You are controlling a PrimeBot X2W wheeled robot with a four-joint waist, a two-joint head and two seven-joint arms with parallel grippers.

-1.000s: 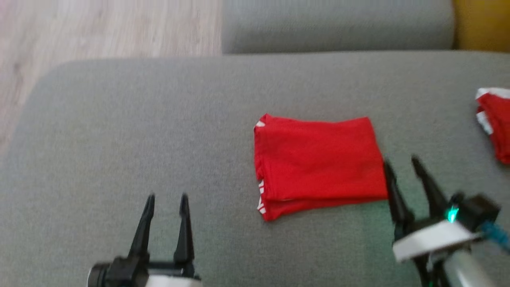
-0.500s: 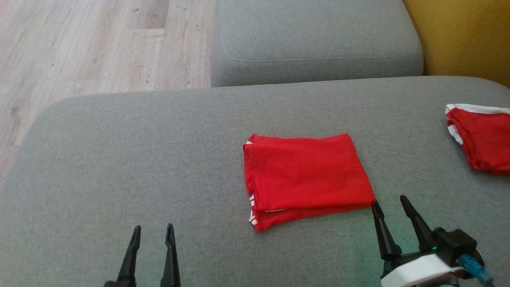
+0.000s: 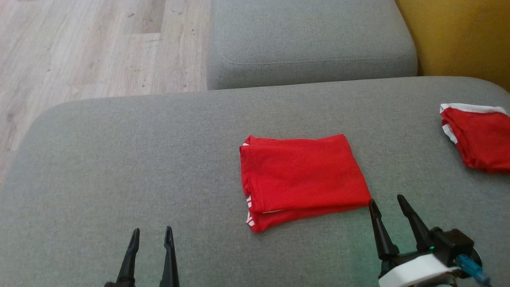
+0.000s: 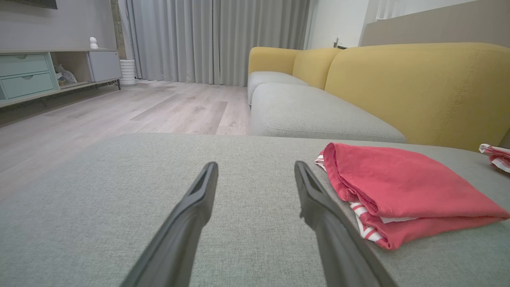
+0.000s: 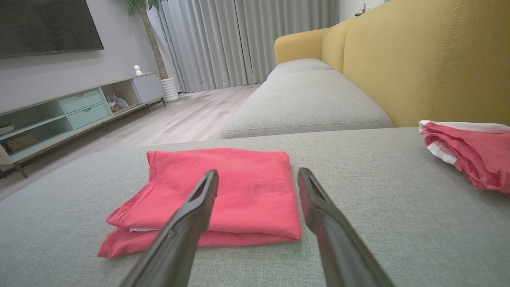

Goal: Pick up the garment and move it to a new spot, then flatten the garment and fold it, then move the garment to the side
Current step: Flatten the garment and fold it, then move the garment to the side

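Garment (image 3: 303,175) lies folded on the sofa seat (image 3: 119,159); the sideways move appears outstanding. Left pincer (image 3: 152,230) and right pincer (image 3: 385,199) stand wide, empty.

**roomnerd:** ok so what's the room actually like?

**lurker22:** Living room. Pale wood-look floor (image 3: 99,48), and long grey curtains (image 4: 215,40) drawn across the far end. The light's soft and even, no harsh shadows.

**roomnerd:** furniture?

**lurker22:** Big sofa (image 4: 318,111) with grey seat cushions (image 3: 119,159) and a mustard yellow back (image 4: 418,87). Across the floor there's a low cabinet (image 5: 147,88) against a grey wall (image 5: 59,71). It has mint green drawers (image 4: 28,84), open shelves (image 5: 36,127) and a tiny white ornament (image 4: 93,42) on top. A dark TV (image 5: 48,24) hangs above it. A plant (image 5: 153,48) in a white ribbed pot (image 5: 170,89) stands just beside the curtains.
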